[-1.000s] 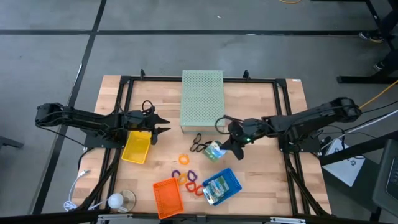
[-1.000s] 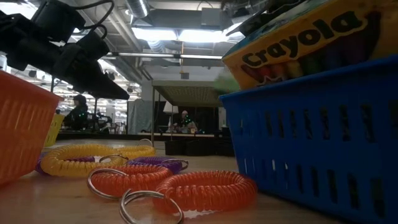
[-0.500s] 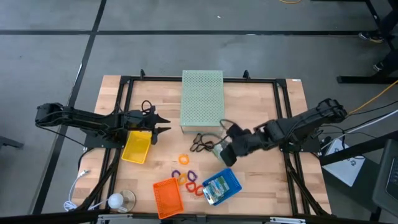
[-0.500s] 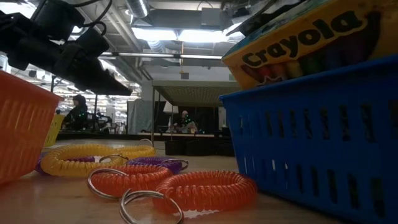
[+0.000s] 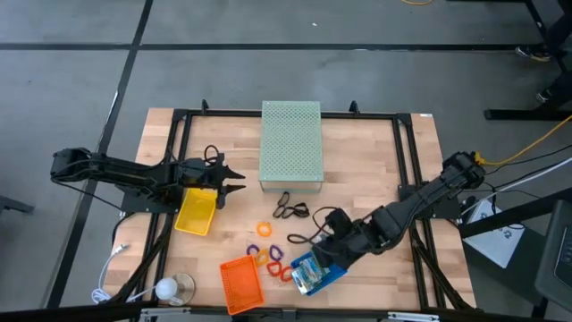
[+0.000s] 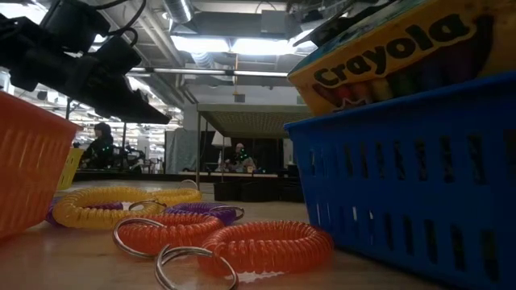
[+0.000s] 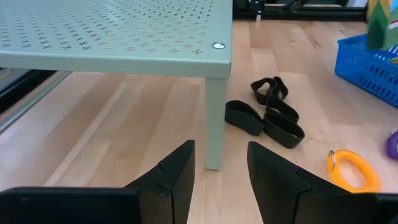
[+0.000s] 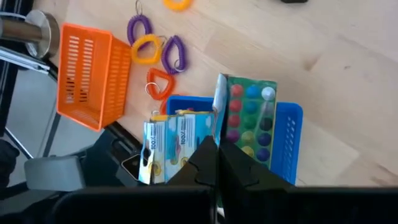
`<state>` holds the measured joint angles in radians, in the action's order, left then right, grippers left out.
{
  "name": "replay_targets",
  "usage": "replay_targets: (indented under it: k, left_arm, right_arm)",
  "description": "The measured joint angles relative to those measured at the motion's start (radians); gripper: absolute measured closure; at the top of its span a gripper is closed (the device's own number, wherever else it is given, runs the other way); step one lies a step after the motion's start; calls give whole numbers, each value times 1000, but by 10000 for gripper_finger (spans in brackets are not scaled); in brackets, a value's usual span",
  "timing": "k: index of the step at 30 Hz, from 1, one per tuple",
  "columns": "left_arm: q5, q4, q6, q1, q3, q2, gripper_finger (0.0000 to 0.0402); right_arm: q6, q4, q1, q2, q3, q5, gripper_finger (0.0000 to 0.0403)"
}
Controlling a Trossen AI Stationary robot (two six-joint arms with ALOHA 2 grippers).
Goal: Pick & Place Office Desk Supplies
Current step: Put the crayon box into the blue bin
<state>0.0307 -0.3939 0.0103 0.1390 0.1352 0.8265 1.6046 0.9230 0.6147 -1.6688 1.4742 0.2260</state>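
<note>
My right gripper is shut on a flat green packet with rows of coloured dots, above the blue tray near the table's front. Two printed packets lie in that tray. Purple, yellow and red rings and an orange ring lie on the wood, and black loops lie by the pale green box. My left gripper is open with nothing between its fingers. It waits at the table's left above the yellow tray and points at the box's corner leg. My right gripper pinches the green packet by one edge between its two fingers. The fingers come slanting down from above. The packet hangs tilted below them, its dotted face toward the wrist, over the blue tray. Whether its lower end touches the tray I cannot tell.
An orange tray stands at the near edge, left of the rings. A lamp-like round thing sits at the near left corner. A dark frame runs round the table. Bare wood lies right of the green box.
My right gripper has carried the green packet from beside the black loops toward the table's near edge and up. It has turned about and tipped downward, and now stands over the blue tray. It stays shut.
</note>
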Motion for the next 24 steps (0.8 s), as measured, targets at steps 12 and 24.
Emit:
replay_targets:
  k: [12, 24]
  left_arm:
    - [1, 1, -7, 0, 0, 0, 258]
    - [1, 14, -7, 0, 0, 0, 258]
  right_arm:
    - [110, 37, 60, 0, -33, 21, 403]
    - [188, -17, 88, 0, -97, 47, 403]
